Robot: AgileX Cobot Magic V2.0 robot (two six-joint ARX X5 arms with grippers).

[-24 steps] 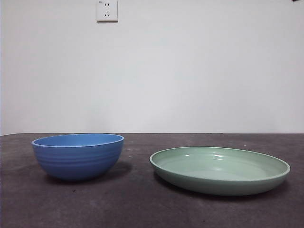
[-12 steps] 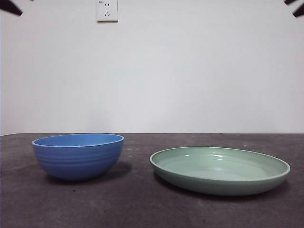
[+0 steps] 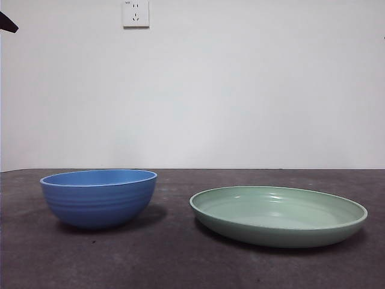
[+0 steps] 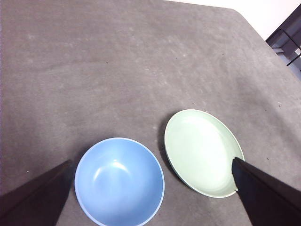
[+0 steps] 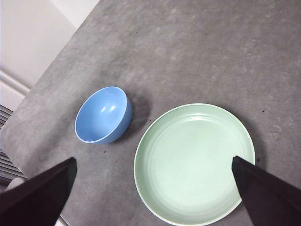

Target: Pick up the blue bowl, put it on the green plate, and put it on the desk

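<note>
While neither pincer has hold of anything, findings are entered view by view.

Front view: the blue bowl (image 3: pixel 99 198) and the green plate (image 3: pixel 278 215) stand apart on the counter (image 3: pixel 168 259), a bare gap between them. One black tip (image 3: pixel 7 24) shows at a top corner, well above the bowl; which arm it belongs to cannot be told.

Left wrist view: the left pincer (image 4: pixel 150 197) hangs high with jaws spread wide and empty. Bowl (image 4: pixel 119 181) lies below it, near one jaw; plate (image 4: pixel 202 150) just beside the other jaw.

Right wrist view: the right pincer (image 5: pixel 153 197) likewise gapes, holding nothing. Plate (image 5: pixel 194 162) sits beneath and between its jaws; bowl (image 5: pixel 102 114) lies beyond one jaw, off to the side.

Progress: judged nil. Bowl not yet lifted; placing on plate and return to counter both outstanding.

Surface: dark grey, matte, speckled, level.

Room: plain white wall (image 3: pixel 240 90) behind, one wall socket (image 3: pixel 135 13) high up.
</note>
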